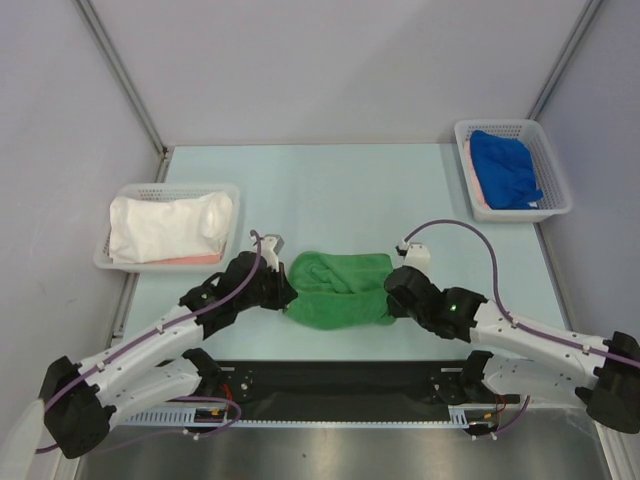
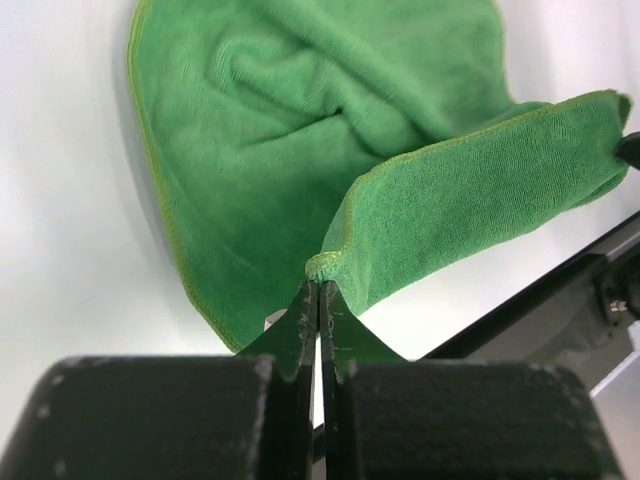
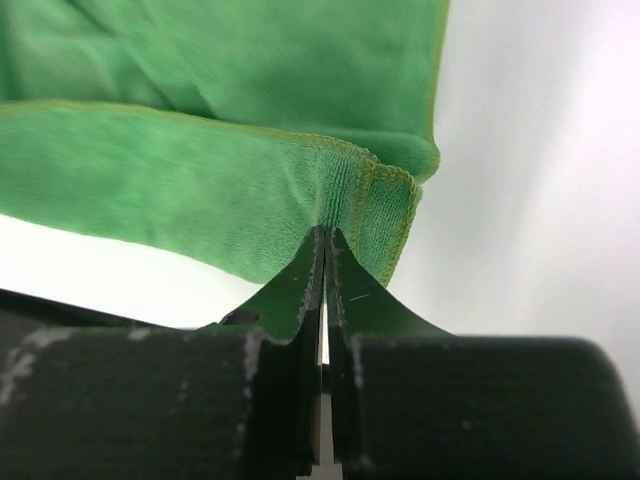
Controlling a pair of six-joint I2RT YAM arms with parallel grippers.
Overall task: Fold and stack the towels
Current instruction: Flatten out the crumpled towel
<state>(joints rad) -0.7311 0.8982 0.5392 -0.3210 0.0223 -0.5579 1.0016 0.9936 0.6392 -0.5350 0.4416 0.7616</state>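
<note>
The left claw (image 2: pixel 318 285) and the right claw (image 3: pixel 325 240) each pinch a corner of the soft green terry towel (image 1: pixel 338 296), whose near edge is raised.

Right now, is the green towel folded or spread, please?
Mid-fold: left gripper and right gripper pinch corners of the towel, raised over the rest.

From above I get bright, even light, with only faint, soft shadows on the table (image 1: pixel 330 180); the metal strip (image 1: pixel 330 455) along the near edge gives a dull sheen. In both wrist views the table blows out to near white. The green towel (image 2: pixel 300 130) shows its weave near the left gripper (image 2: pixel 319 285) and right gripper (image 3: pixel 325 233) but softens farther off, and the dark gripper bodies blur close to the lens.
</note>
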